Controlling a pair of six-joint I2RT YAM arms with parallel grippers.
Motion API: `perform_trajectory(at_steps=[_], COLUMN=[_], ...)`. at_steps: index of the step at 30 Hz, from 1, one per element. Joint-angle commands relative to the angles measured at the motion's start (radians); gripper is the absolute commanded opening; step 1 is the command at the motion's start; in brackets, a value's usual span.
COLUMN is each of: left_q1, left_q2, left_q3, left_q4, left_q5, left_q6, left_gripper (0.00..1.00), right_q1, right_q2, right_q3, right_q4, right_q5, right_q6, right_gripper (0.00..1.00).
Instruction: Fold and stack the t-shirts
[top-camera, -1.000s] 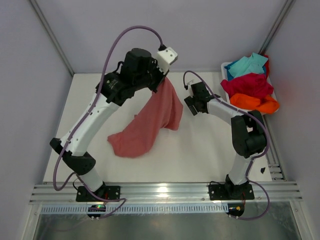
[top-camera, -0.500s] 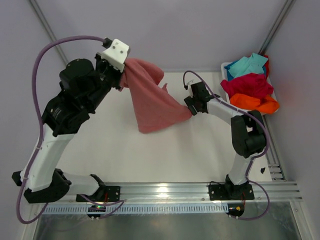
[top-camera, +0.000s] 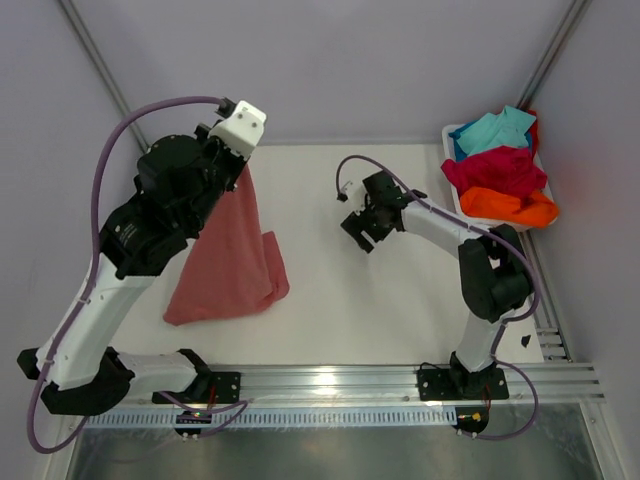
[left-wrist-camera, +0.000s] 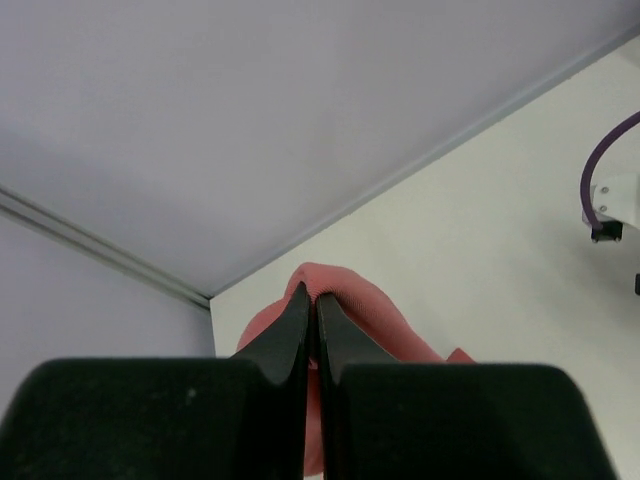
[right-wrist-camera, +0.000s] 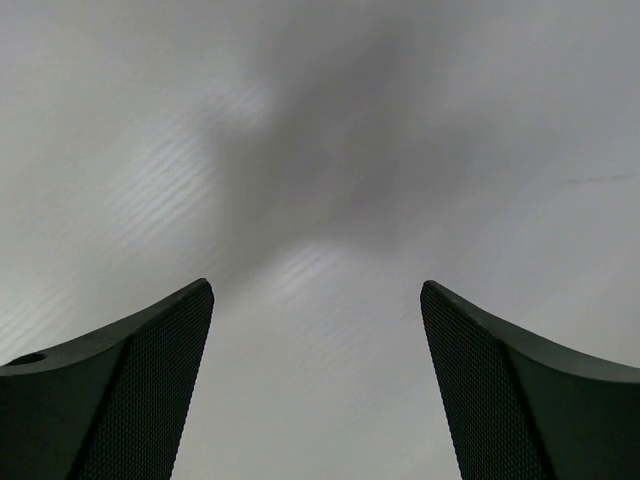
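High over the far left of the white table (top-camera: 400, 300), the left gripper (left-wrist-camera: 308, 300) has its two black fingers pressed together on a bunched fold of the soft, dusty salmon-pink cloth t-shirt (top-camera: 225, 265). The garment hangs from that pinch in a long narrow drape, and its lower end seems to rest crumpled on the tabletop near the left arm. Lifting it this way looks meant to let the cloth fall open under its own weight, so that a second edge can be found and the shirt laid flat for folding. The right gripper (top-camera: 360, 232) hovers low over bare table near the middle, well apart from the pink cloth, its jaws spread wide and holding nothing. It seems placed to come in and take a free corner. At the far right corner the white plastic tub (top-camera: 452, 131) holds the waiting pile: a turquoise cloth tee (top-camera: 495, 130) on top at the back, a crimson cloth tee (top-camera: 495, 168) in the middle and a bright orange cloth tee (top-camera: 510, 206) spilling over the near rim, none of them folded yet. Which part of the pink shirt is pinched, collar, shoulder or hem, cannot be told, since the wrist view shows only a small hump of fabric past the fingertips and the overhead view hides the grip behind the wrist. No label shows. The right wrist view gives only blurred, shadowed table between its two mesh pads, and anything lower in the tub is covered.
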Motion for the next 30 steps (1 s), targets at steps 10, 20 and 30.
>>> perform_trajectory(at_steps=[10, 20, 30], left_q1=[0.002, 0.004, 0.003], left_q2=[0.053, 0.038, -0.024], left_q3=[0.054, 0.149, 0.143], left_q4=[0.149, 0.18, 0.2], left_q5=[-0.051, -0.123, -0.166], left_q6=[0.062, 0.093, 0.113], left_gripper=[0.0, 0.0, 0.0], right_q1=[0.094, 0.187, 0.215], right_q2=[0.104, 0.178, 0.23], right_q3=[0.269, 0.318, 0.363], right_q4=[-0.29, -0.282, -0.178], right_q5=[-0.65, -0.796, -0.802], right_q6=[-0.026, 0.002, 0.083], right_gripper=[0.93, 0.94, 0.94])
